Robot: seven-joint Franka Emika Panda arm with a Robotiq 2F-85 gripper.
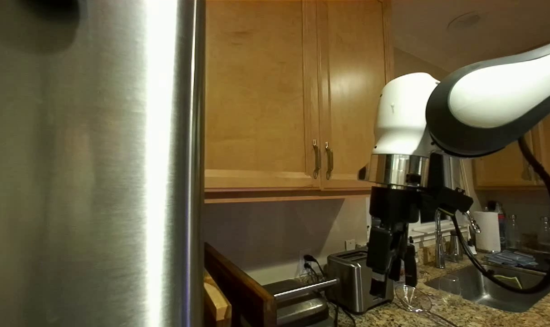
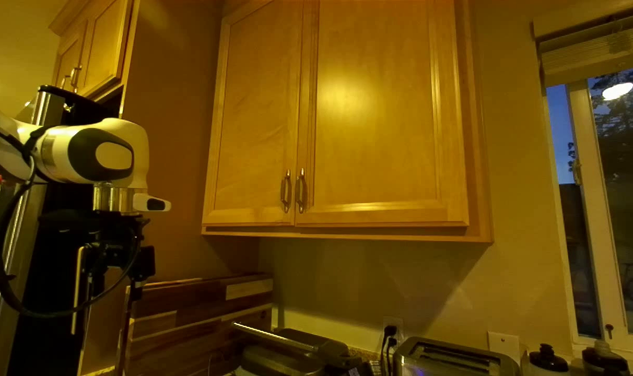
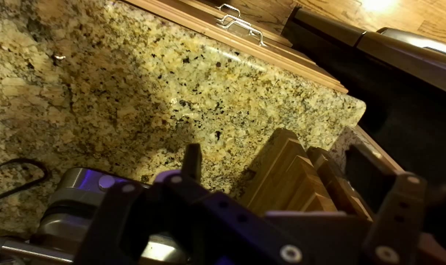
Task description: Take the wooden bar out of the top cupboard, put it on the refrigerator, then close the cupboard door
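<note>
Under the top cupboard (image 2: 342, 117), a speckled counter (image 3: 212, 92) holds a toaster (image 1: 353, 287)

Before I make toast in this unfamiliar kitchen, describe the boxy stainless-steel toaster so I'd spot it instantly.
In an exterior view, right of the broad brushed-steel refrigerator, look below the honey-coloured wooden wall cupboard. On the speckled stone counter stands the boxy steel toaster; unlike the low grey appliance to its left, it has long slots on top.

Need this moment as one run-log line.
tool: open, empty, pointing down; contact: none seen; top cupboard: both doors shut; refrigerator: in view; wooden bar: not identified
</note>
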